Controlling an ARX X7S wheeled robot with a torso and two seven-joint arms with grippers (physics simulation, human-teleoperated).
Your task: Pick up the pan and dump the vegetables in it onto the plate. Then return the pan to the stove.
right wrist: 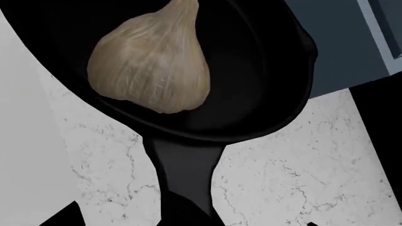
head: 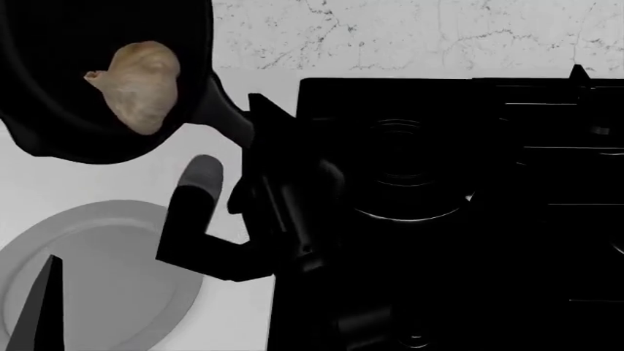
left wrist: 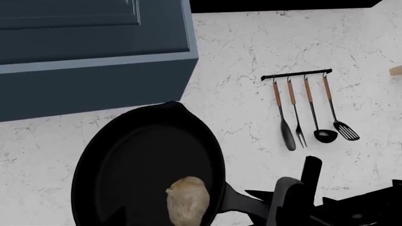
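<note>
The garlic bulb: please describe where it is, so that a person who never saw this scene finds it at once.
Start at the black stove and look to its left side, where a round black pan is held up over the white counter, beyond a grey plate. The garlic lies inside the pan, near the handle. It is the only pale, beige thing against that black.

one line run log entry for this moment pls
phase: carry | pan: lifted off stove | garlic: in pan | plate: bare, below pan | pincer on handle: visible
</note>
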